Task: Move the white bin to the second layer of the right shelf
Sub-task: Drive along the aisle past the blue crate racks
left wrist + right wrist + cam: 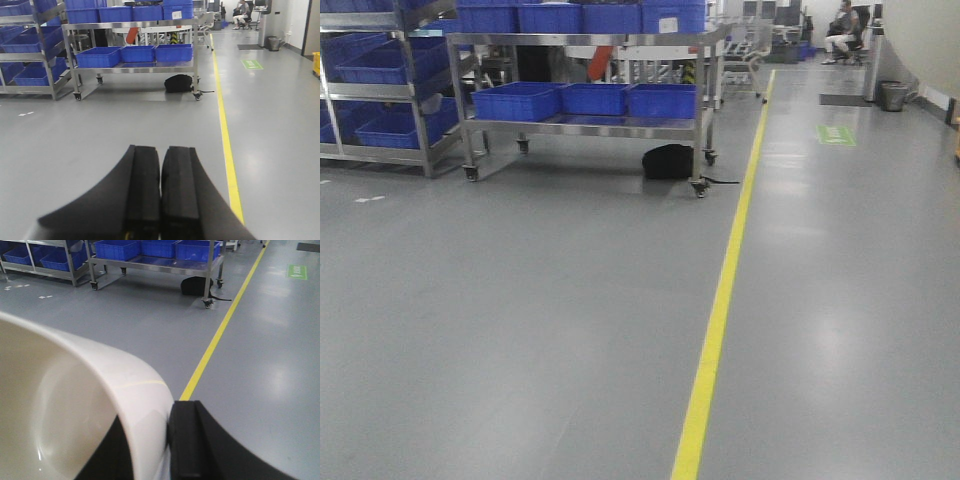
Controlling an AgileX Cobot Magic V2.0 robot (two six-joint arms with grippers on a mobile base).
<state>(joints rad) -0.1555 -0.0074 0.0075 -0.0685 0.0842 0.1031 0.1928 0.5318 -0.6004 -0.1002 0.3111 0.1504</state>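
Note:
The white bin (100,380), a glossy cream tub, fills the lower left of the right wrist view with its hollow inside facing the camera. My right gripper (150,415) is shut on its rim, one black finger (187,440) outside the wall and the other inside. It is carried above the grey floor. My left gripper (161,150) is shut with its black pads pressed together and nothing between them. It points at the floor ahead. The right shelf second layer is out of view.
A wheeled steel cart (580,128) holding blue crates (515,100) stands ahead, a black bag (668,161) under it. A steel rack (420,150) of blue crates is at the left. A yellow floor line (720,310) runs forward. A seated person (842,30) is far back.

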